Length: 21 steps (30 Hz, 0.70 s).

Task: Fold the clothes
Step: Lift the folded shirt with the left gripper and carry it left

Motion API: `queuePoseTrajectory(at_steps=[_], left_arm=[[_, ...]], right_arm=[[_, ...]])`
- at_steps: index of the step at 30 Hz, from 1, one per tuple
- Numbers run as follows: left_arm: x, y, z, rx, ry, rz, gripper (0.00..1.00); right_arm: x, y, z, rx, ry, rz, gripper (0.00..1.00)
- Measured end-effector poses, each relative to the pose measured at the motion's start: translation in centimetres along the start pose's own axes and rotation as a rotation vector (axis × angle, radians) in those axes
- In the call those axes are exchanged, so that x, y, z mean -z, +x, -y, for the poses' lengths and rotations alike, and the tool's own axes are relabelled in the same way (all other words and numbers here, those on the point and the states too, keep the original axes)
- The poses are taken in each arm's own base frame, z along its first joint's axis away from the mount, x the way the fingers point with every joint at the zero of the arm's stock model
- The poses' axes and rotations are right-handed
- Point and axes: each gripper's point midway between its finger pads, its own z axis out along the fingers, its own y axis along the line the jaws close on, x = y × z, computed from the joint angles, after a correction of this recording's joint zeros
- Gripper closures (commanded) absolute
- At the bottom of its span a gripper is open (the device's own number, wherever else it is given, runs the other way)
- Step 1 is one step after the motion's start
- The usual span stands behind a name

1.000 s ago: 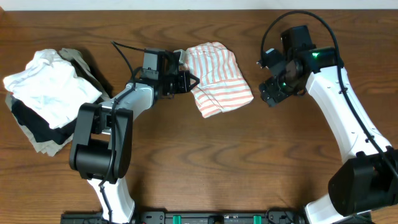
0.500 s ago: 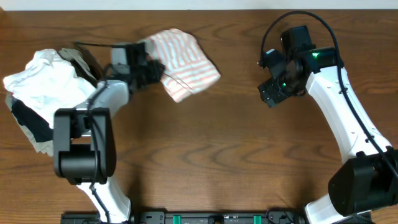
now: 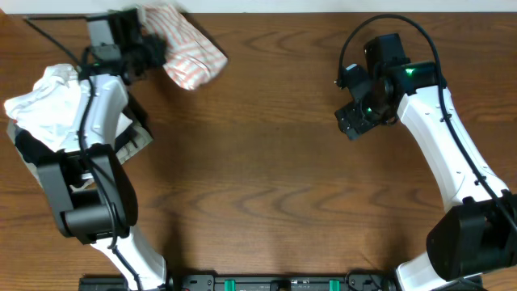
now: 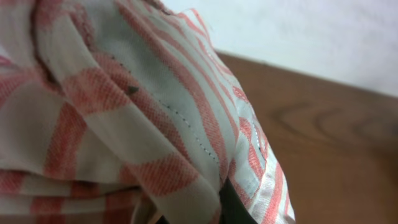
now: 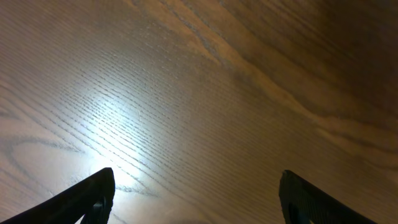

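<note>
At the far left edge of the brown wooden counter [image 3: 266, 170], the left tool [image 3: 150, 50] pinches the bundled white shirt with orange-red stripes [image 3: 191, 55], which lies just right of it; the right tool [image 3: 349, 123] hangs spread, well apart.

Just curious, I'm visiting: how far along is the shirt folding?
Done: the striped shirt looks folded into a compact bundle. In hand: the left tool grips it beside the stack of folded garments. Left: probably setting it down there. The right tool hangs open.
</note>
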Motion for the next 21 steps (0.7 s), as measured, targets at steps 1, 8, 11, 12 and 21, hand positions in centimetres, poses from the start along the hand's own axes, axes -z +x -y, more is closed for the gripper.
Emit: queuePoseTrajectory(at_steps=[1, 8, 11, 12, 21], left_arm=[[0.3, -0.7, -0.5, 0.001, -0.010, 0.015, 0.94], [2.5, -3.4, -5.0, 0.019, -0.088, 0.087, 0.94], [3.3, -4.2, -6.4, 0.026, -0.112, 0.107, 0.94], [3.6, -4.7, -6.7, 0.025, -0.117, 0.118, 0.94], [7.2, -10.1, -9.5, 0.003, -0.171, 0.279, 0.94]], right_arm=[[0.0, 0.0, 0.0, -0.002, 0.000, 0.000, 0.17], [0.0, 0.0, 0.0, -0.016, 0.000, -0.001, 0.17], [0.0, 0.0, 0.0, -0.022, 0.000, -0.001, 0.17], [0.0, 0.0, 0.0, -0.023, 0.000, -0.001, 0.16], [0.0, 0.0, 0.0, -0.037, -0.001, -0.001, 0.16]])
